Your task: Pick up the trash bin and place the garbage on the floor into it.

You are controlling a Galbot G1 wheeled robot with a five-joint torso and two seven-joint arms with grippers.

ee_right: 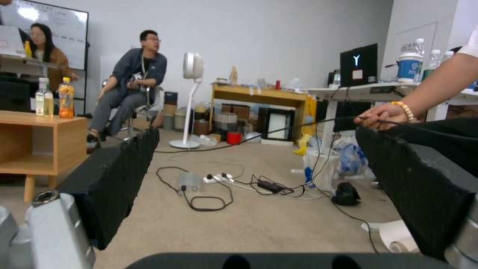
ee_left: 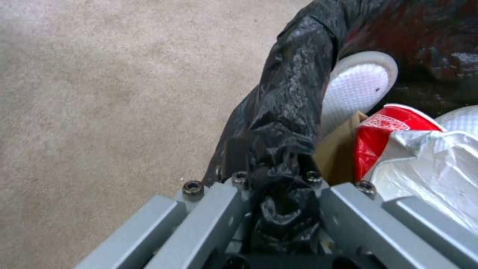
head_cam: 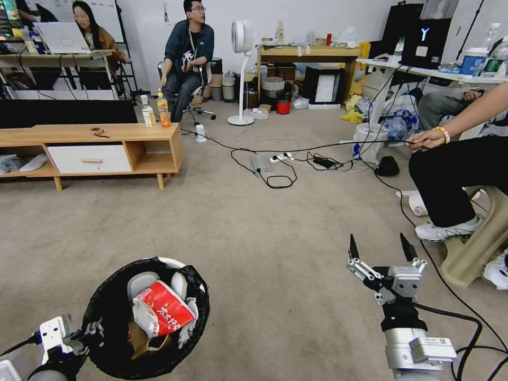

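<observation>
The left gripper is clamped on the rim of the round white-rimmed trash bin lined with a glossy black plastic bag, with bunched bag plastic pinched between its grey fingers. The bin sits low at the robot's left, apparently held just over the plain beige carpet floor. To do this step well, I judge the hold should keep both rim and bag together, since the slick liner could slide, and the bin should stay level so nothing tips out.

The right gripper hangs spread wide and empty over bare carpet, well to the right of the bin.

Inside the bin lie a crushed red-and-white printed packet on top, a folded piece of tan cardboard beneath it nearer the clamped rim, and pale white rounded pieces on the far side from the gripper. The carpet near the bin looks free of litter; a pale roll lies farther right by a seated person's shoe.
</observation>
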